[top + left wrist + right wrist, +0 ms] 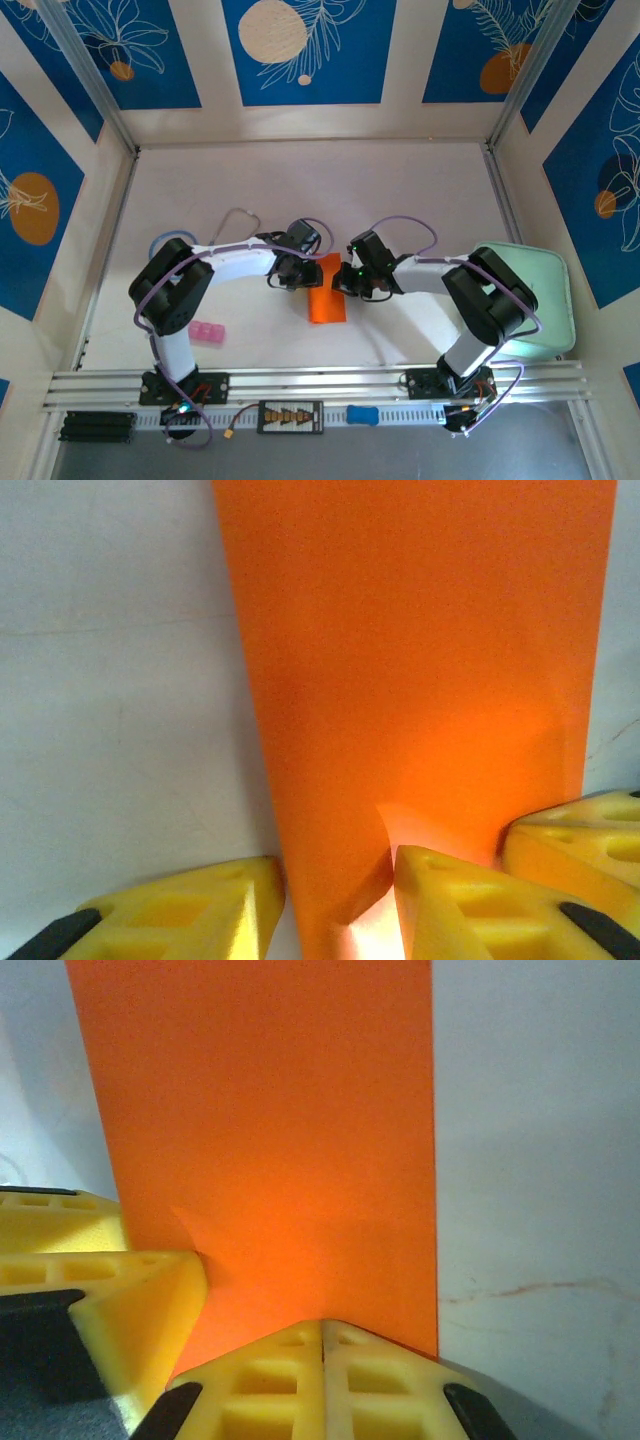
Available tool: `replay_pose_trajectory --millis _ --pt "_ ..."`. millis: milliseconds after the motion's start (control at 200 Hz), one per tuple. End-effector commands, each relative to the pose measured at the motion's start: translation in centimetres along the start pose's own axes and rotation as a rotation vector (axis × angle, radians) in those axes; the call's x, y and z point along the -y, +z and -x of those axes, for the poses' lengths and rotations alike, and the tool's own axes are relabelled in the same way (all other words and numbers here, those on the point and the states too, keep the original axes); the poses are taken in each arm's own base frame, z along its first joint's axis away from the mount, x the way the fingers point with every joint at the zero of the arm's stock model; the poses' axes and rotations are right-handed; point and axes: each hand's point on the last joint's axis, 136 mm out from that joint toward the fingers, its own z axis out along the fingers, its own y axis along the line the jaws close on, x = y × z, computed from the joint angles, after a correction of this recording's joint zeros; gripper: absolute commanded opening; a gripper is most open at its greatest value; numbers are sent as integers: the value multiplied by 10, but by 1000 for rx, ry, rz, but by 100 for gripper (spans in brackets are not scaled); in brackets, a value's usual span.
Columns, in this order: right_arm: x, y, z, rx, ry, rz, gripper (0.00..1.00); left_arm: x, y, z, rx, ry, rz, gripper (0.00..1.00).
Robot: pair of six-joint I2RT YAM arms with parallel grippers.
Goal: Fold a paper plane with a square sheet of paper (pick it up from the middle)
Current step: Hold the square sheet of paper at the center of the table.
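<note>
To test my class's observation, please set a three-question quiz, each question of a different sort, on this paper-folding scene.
1. True or false: the right claw has its jaws wide apart.
2. Which lies on the table nearest the left arm? A. small pink rectangular block B. red metal cup C. blue glass bottle
3. Fill in: the thin bright orange paper lies ___ the right claw and the left claw.
Key: 1 false; 2 A; 3 between.

the paper (326, 302) lies mid-frame between the left gripper (306, 276) and the right gripper (346, 282). a block (207, 332) sits lower left, a tray (552, 300) far right.
</note>
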Motion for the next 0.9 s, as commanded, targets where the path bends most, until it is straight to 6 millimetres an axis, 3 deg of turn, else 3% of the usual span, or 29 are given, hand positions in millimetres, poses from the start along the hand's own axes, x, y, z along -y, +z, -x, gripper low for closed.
replay_pose_trajectory --millis 0,230,490,695,895 --pt "45 9 -22 -80 13 -122 0 -23 16 -3 0 -25 64 42" --pt "39 10 -17 -125 -36 -65 0 2 -20 16 84 1 -17 47" --pt "37 10 -16 -131 -29 -52 0 5 -57 27 169 -9 -84 45" --pt "39 5 -13 -127 -32 -51 0 30 -67 26 181 22 -296 27" --pt "39 4 -13 -125 -26 -52 0 61 -65 22 147 73 -483 0"
